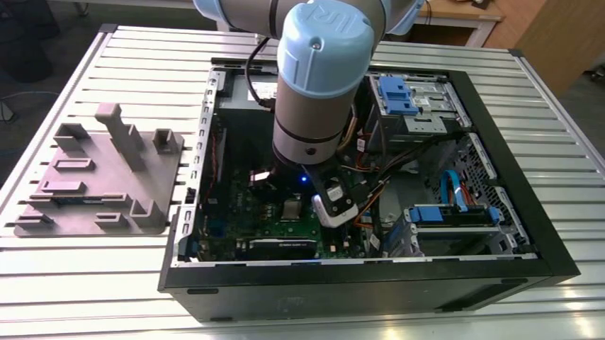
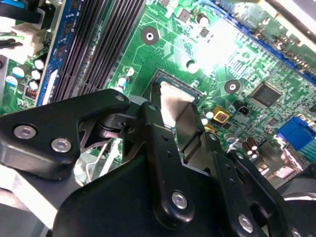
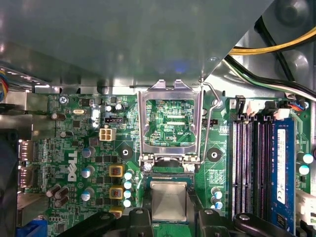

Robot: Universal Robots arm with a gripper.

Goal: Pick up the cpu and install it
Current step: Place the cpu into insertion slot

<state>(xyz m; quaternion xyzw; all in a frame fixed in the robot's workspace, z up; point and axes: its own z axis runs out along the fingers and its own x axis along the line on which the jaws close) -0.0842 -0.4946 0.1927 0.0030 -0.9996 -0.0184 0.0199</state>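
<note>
The cpu (image 3: 169, 201) is a small silver-grey square lying flat in the socket on the green motherboard (image 3: 74, 148). In both wrist views my gripper (image 3: 169, 213) straddles it, one black finger (image 2: 157, 123) against each side of the chip (image 2: 174, 101), shut on it. In the exterior view the arm (image 1: 317, 85) reaches down into the open computer case, and the cpu (image 1: 291, 207) shows as a pale square on the board beneath the wrist.
The socket's metal retention frame (image 3: 170, 94) stands flipped open beside the cpu. Memory slots (image 3: 252, 163) run along one side, yellow and black cables (image 3: 276, 49) cross above. A grey plastic tray with posts (image 1: 95, 177) sits at the exterior view's left. Blue drive brackets (image 1: 397, 95) sit in the case's far corner.
</note>
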